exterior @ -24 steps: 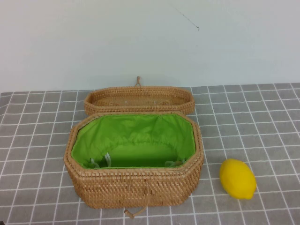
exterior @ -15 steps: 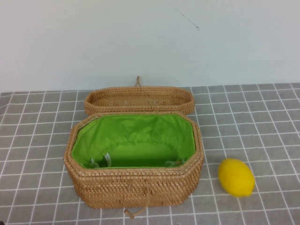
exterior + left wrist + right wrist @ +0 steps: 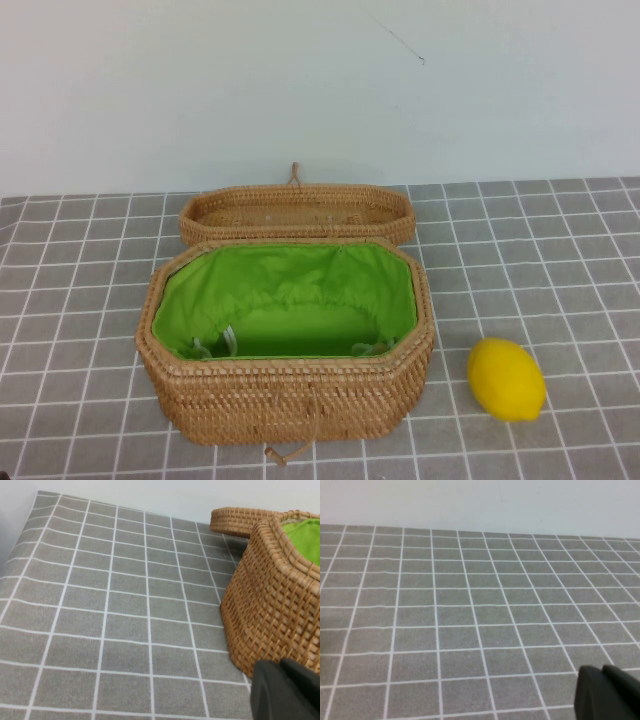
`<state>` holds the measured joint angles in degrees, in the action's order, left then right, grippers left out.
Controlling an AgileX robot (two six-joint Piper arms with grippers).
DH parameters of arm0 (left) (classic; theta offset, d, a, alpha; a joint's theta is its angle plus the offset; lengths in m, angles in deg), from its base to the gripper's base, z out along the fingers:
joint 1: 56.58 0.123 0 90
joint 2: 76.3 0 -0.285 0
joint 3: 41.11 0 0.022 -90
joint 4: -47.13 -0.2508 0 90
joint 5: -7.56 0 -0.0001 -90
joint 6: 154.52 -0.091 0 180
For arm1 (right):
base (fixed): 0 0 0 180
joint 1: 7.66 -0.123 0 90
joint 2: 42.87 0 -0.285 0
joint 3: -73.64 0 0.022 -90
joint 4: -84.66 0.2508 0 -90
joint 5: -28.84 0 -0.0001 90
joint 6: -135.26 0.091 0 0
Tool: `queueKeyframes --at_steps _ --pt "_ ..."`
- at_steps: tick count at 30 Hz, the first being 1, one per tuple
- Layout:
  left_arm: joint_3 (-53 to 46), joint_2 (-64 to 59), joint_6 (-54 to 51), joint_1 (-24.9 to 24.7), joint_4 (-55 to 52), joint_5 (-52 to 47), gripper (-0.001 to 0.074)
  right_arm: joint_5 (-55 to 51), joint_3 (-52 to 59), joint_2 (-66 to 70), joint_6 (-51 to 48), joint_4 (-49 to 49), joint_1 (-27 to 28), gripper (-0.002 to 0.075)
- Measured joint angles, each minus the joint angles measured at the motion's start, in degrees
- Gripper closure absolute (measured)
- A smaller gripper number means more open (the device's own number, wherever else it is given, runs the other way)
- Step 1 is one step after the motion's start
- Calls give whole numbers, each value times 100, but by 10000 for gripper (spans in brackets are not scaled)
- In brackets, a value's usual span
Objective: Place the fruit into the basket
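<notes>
The yellow lemon (image 3: pixel 507 379) lies on the grey gridded cloth to the right of the basket, close to its near right corner. The tan wicker basket (image 3: pixel 290 400) with green lining stands open at the middle of the table; small whitish things show inside it. No arm shows in the high view. In the left wrist view my left gripper (image 3: pixel 283 690) is shut and empty, low beside the basket's wall (image 3: pixel 275 610). In the right wrist view my right gripper (image 3: pixel 606 692) is shut and empty over bare cloth; the lemon is out of that view.
The shallow woven lid (image 3: pixel 297 212) lies just behind the basket, touching its far rim; it also shows in the left wrist view (image 3: pixel 235 520). A pale wall runs along the back of the table. Gridded cloth (image 3: pixel 560 260) spreads on both sides.
The lemon has shifted a few pixels on the cloth, slightly left then back. The basket and lid have not moved.
</notes>
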<state>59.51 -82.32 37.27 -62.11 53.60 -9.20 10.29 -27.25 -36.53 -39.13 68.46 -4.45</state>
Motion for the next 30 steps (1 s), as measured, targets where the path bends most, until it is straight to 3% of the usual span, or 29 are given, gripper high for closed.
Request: queueKeyframes --at_steps 11,24,30 --pt "0 0 0 0 0 0 738 105 0 0 9 -37 0 729" --pt "0 0 0 0 0 0 734 1364 0 0 9 -29 0 729" --pt "0 0 0 0 0 0 734 830 11 0 9 -1 0 729"
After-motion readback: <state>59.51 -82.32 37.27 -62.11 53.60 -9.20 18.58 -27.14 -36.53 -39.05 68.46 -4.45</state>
